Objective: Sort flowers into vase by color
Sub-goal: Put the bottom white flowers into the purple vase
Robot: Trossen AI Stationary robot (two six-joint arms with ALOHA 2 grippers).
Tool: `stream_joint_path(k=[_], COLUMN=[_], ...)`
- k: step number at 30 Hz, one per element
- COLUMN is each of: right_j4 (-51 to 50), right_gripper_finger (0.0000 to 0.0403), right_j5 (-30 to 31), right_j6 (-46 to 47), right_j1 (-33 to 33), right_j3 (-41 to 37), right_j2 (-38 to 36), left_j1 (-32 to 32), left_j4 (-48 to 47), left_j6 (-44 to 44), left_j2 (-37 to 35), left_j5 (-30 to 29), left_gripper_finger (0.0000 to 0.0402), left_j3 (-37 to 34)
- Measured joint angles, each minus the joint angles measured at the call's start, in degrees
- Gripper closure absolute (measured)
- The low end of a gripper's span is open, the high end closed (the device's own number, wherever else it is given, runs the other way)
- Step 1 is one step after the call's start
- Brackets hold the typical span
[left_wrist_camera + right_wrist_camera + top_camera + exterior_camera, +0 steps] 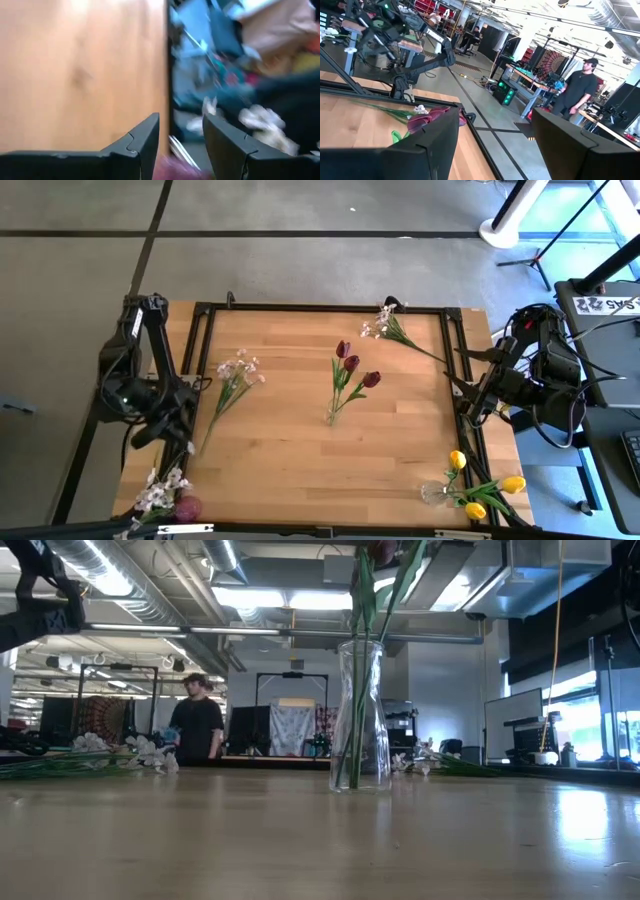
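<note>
Left pincer (178, 442) open near white flowers (160, 495); no readable writing.

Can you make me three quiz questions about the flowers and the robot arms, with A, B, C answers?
1. Where is the vase with dark red tulips?
A. middle of the table
B. on the floor
C. in a gripper

2. How many yellow tulips show?
A. one
B. three
C. six

3. How is the left gripper?
A. shut on a flower
C. out of sight
B. open, holding nothing

Answers: 1 A, the high view shows it at the centre. 2 B, three yellow heads sit at the table's near right corner. 3 B, its wrist view shows a gap between its fingers.
</note>
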Motion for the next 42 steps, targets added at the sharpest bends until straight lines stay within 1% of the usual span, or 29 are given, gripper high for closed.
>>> stream_joint_path(k=[4,6,8,11,16,22,26,30,37,42], right_j4=[0.0,0.0,0.0,0.0,0.0,0.0,0.0,-0.01,0.38,3.22], right_gripper_finger=[0.0155,0.0155,0.0155,0.0155,0.0155,0.0155,0.0155,0.0155,0.0155,0.0155], right_j5=[0.0,0.02,0.02,0.09,0.55,0.55,0.55,0.55,0.52,-0.65], right_j6=[0.0,0.01,0.01,0.01,0.01,0.01,0.0,0.0,0.52,4.18], right_j1=[0.0,0.0,0.0,0.0,-0.01,0.0,-0.02,0.0,0.0,-0.02], right_j3=[0.01,-0.01,0.0,0.0,0.01,-0.01,0.0,0.0,-0.01,0.01], right_j2=[0.04,0.13,0.13,0.12,0.12,0.13,0.01,0.02,-0.39,-1.17], left_j1=[0.35,1.32,2.68,5.54,12.33,22.31,29.26,35.13,46.4,54.23], left_j4=[-5.75,-8.02,-9.76,-11.39,-13.67,-14.38,-14.49,-14.46,-13.68,-11.83], left_j6=[-1.41,-2.62,-3.05,-3.37,-4.91,-4.29,-4.49,-4.37,-4.82,-5.03], left_j2=[-0.47,-0.77,-1.23,-1.5,-1.56,-1.56,-1.05,1.12,7.57,14.27], left_j5=[-10.67,-14.73,-16.98,-18.74,-23.58,-25.96,-25.39,-24.73,-23.8,-23.16], left_gripper_finger=[0.0255,0.0255,0.0255,0.0255,0.0255,0.0255,0.0255,0.0255,0.0255,0.0255], left_j3=[0.0,0.0,0.0,0.0,0.0,0.0,0.0,-0.02,-0.04,-0.04])
